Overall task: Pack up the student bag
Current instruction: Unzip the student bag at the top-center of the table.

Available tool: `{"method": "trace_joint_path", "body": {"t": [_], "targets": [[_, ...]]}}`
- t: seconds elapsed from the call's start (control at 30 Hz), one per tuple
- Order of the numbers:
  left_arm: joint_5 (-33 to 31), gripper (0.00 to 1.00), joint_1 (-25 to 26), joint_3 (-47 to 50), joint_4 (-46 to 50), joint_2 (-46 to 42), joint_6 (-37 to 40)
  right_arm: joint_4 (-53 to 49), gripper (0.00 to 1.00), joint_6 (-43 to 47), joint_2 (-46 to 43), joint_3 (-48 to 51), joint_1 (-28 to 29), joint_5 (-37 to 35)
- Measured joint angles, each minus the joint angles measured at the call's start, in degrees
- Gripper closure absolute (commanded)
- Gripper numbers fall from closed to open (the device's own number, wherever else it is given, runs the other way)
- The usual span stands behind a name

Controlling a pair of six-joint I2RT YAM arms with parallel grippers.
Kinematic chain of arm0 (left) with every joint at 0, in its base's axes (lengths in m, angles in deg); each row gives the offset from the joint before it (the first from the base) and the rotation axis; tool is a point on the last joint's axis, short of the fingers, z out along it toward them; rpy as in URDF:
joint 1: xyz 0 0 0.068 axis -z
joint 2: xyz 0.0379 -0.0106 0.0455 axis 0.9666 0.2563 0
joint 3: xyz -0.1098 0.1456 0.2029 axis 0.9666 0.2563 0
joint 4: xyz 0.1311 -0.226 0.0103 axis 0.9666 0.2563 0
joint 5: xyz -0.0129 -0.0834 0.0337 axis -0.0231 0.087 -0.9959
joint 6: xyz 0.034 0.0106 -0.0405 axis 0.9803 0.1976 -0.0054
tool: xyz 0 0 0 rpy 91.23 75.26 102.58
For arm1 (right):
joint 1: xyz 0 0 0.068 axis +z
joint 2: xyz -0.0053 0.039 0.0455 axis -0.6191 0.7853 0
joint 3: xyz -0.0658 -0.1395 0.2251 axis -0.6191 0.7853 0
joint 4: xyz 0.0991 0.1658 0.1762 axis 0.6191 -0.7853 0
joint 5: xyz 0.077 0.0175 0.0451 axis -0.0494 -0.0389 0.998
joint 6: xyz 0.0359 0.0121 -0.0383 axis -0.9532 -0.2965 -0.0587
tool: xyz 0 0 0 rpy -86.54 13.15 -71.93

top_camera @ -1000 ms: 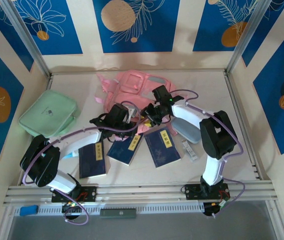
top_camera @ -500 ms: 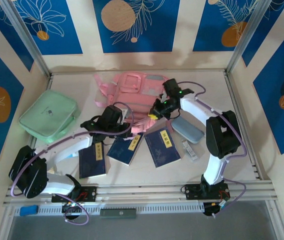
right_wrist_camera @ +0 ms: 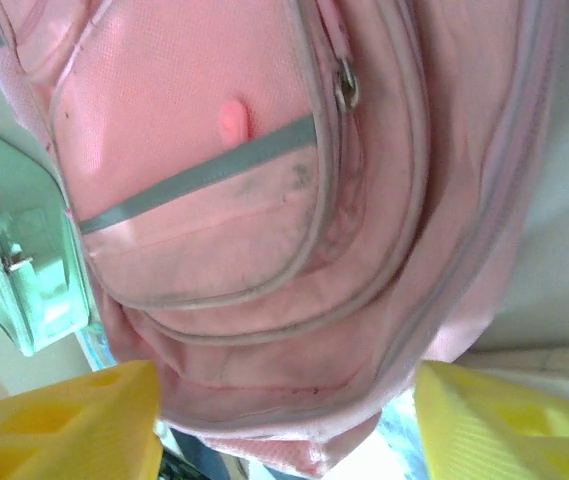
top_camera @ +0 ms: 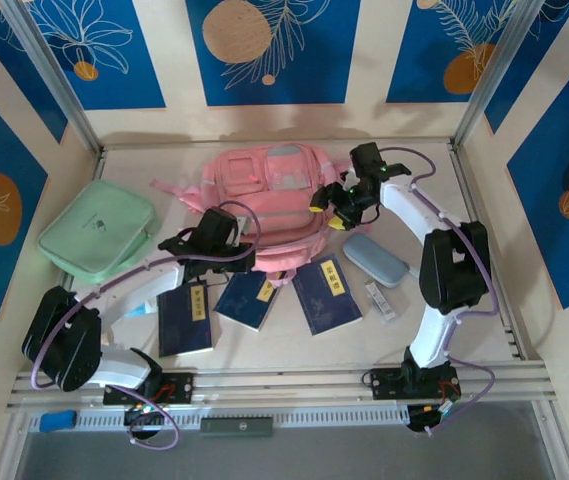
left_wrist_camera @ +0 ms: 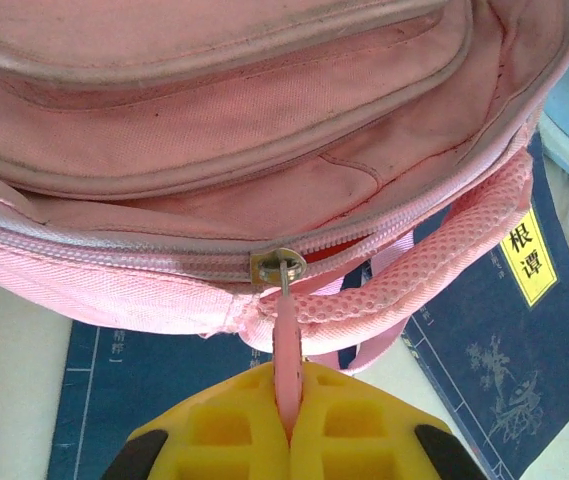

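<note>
The student bag (top_camera: 264, 190), a pink backpack with grey strips, lies flat at the back middle of the table with its front pockets up. My left gripper (top_camera: 226, 243) is at the bag's near edge. In the left wrist view it (left_wrist_camera: 290, 405) is shut on the pink zipper pull (left_wrist_camera: 286, 335), which hangs from a brass slider (left_wrist_camera: 277, 266) on the partly open zip. My right gripper (top_camera: 336, 203) hovers at the bag's right side. Its yellow fingers (right_wrist_camera: 64, 425) stand wide open over the bag (right_wrist_camera: 264, 200), holding nothing.
A mint-green zip case (top_camera: 99, 238) lies to the left. Three dark blue books (top_camera: 186, 318) (top_camera: 252, 297) (top_camera: 326, 293) lie in front of the bag, one partly under its strap. A grey-blue case (top_camera: 374, 258) and a small packet (top_camera: 381, 300) sit at the right. Walls close in three sides.
The bag has turned and spread out flat, front pockets up. My right gripper has let go, opened and drawn back to the right. My left gripper still holds the zipper pull.
</note>
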Motion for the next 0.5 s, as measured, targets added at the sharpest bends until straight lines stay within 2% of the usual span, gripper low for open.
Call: {"method": "trace_joint_path", "body": {"t": [0.07, 0.17, 0.33, 0.43, 0.5], "targets": [[0.28, 1.0, 0.22, 0.0, -0.39, 0.04, -0.44, 0.72, 0.18, -3.65, -3.89, 4.98, 1.51, -0.02], [0.72, 1.0, 0.74, 0.0, -1.27, 0.13, -0.66, 1.92, 0.16, -11.34, -7.8, 10.01, 6.97, -0.2], [1.2, 1.0, 1.57, 0.0, -1.97, 0.72, -0.66, 6.58, 0.15, -23.58, -6.03, 11.04, 15.26, -2.36], [1.18, 1.0, 1.97, -0.02, -2.1, 0.76, -0.66, 7.82, 0.25, -27.78, -1.95, 8.41, 16.33, -5.03], [1.18, 1.0, 2.05, -0.04, -2.08, 0.76, -0.66, 8.0, 0.38, -29.09, 1.42, 6.14, 16.33, -6.47]]}}
